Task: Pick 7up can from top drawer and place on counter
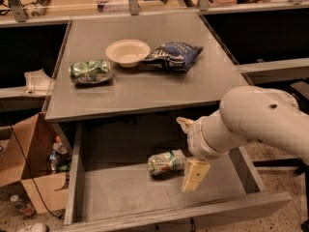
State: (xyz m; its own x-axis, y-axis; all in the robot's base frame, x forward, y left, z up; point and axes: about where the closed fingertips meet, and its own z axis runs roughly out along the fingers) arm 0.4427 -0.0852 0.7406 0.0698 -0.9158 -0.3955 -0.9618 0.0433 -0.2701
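Observation:
The 7up can (165,162) lies on its side on the bottom of the open top drawer (120,190), right of the middle. My gripper (190,150) is down in the drawer at the can's right end, open. One finger (184,124) is behind the can and the other (195,175) is in front of it. The can's right end sits at the gap between them; I cannot tell if they touch it. The grey counter (145,88) lies above the drawer.
On the counter are a crinkled green item (91,72) at the left, a white bowl (128,52) and a dark blue chip bag (174,56). A brown cardboard box (31,166) with bottles stands on the floor to the left. My white arm (260,122) covers the drawer's right side.

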